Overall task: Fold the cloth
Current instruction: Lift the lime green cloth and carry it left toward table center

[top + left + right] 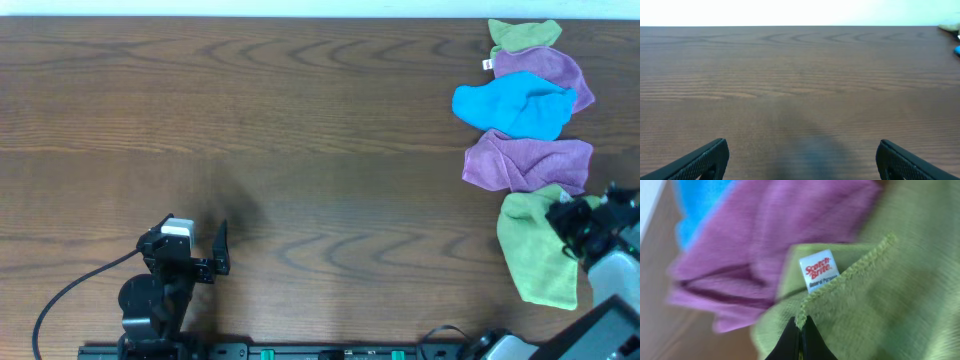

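A light green cloth [535,255] lies crumpled at the right edge of the wooden table. My right gripper [572,222] is shut on its stitched hem. In the right wrist view the black fingertips [801,327] pinch the green cloth's edge [860,265] just below a white Scotch-Brite label [818,270]. My left gripper [212,255] is open and empty at the front left, far from the cloths. In the left wrist view its two fingers [801,160] frame bare table.
A pile of other cloths lies at the back right: a purple one [525,160] touching the green cloth, a blue one [515,105], another purple one [555,70] and a green one [525,35]. A black cable [70,290] trails from the left arm.
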